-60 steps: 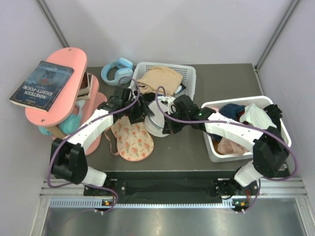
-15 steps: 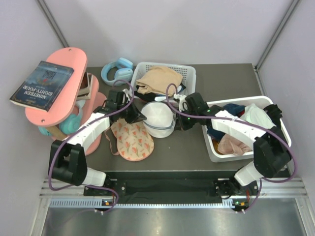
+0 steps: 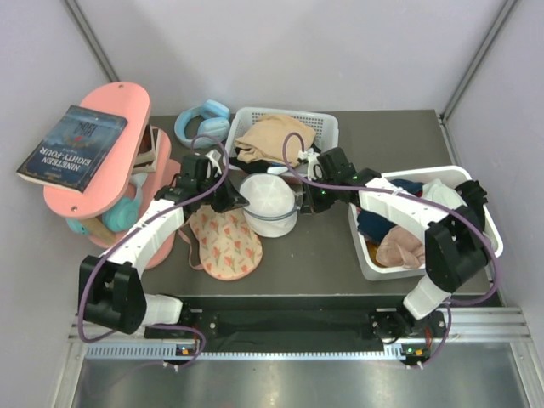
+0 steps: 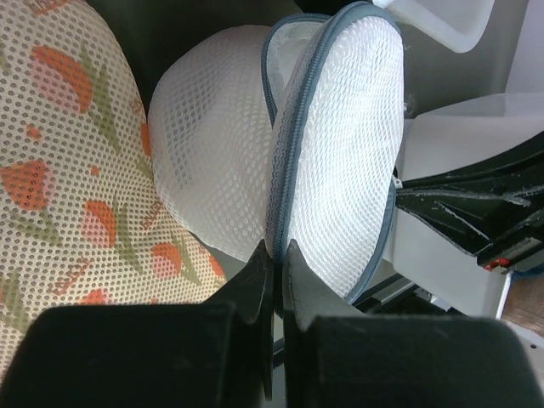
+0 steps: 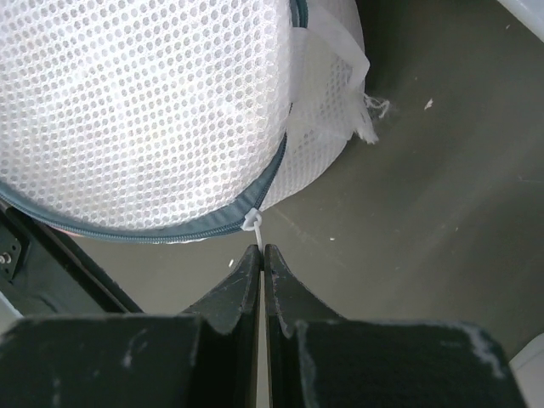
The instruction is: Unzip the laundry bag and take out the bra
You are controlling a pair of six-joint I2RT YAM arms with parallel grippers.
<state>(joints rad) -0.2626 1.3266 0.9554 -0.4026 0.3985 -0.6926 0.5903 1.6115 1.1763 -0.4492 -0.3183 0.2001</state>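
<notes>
Drawn back my right gripper (image 5: 259,252), clamped seemingly on the zip tab (image 5: 252,222) | left gripper (image 4: 276,249) pinching the laundry bag (image 3: 270,202) rim | tulip-print pouch just beside it

A dark grey table (image 3: 382,140) carries all items. At the left edge stands a pink stand (image 3: 127,106) with rounded shelves. A dark blue book (image 3: 72,144) lies on its top shelf and overhangs the left side. A turquoise item (image 3: 119,212) sits on the lower shelf; its type cannot be determined.

Light blue headphones (image 3: 202,121) lie at the rear, between the stand and a white slatted basket (image 3: 325,127). This rear basket contains a tan garment (image 3: 272,136).

A second white basket (image 3: 382,269) stands at the right edge. It contains mixed clothing: a dark blue piece (image 3: 374,225), a pink piece (image 3: 399,249) and a white piece (image 3: 438,194).
</notes>
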